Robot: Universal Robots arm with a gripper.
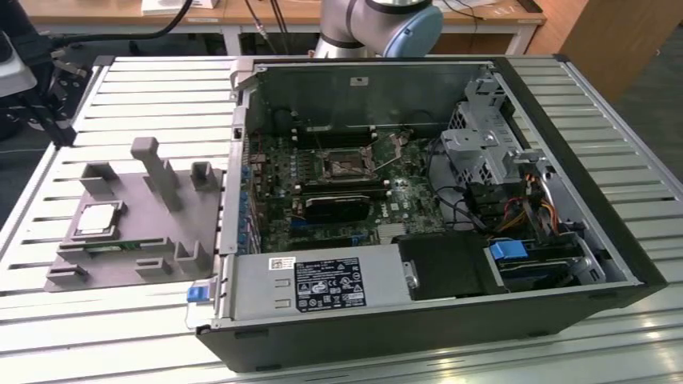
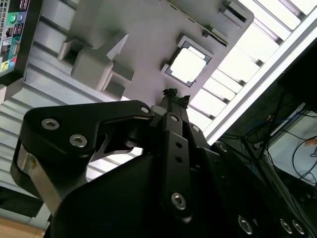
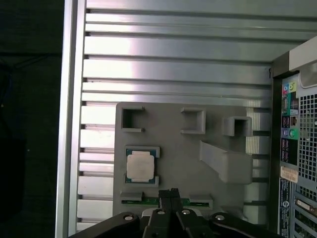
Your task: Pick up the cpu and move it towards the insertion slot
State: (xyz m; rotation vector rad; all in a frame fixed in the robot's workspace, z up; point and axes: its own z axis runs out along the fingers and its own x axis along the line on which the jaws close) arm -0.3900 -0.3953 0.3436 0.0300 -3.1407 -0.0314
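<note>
The cpu (image 1: 98, 218) is a small silver square lying flat in a pocket of a grey fixture plate (image 1: 139, 232), to the exterior view's left of the open computer case. Both wrist views look down on the cpu (image 3: 140, 166) (image 2: 188, 64). My gripper (image 3: 169, 193) (image 2: 173, 97) hangs above the plate, off to one side of the chip and apart from it. Its thin black fingers are pressed together with nothing between them. The insertion slot (image 1: 347, 164) is the silver-framed socket on the green board inside the case.
A narrow green circuit strip (image 3: 151, 202) lies in the plate beside the cpu, partly behind my fingertips. Grey upright brackets (image 1: 160, 172) rise from the plate. A black heatsink block (image 1: 336, 206) sits near the socket. The case wall (image 1: 229, 160) stands between plate and board.
</note>
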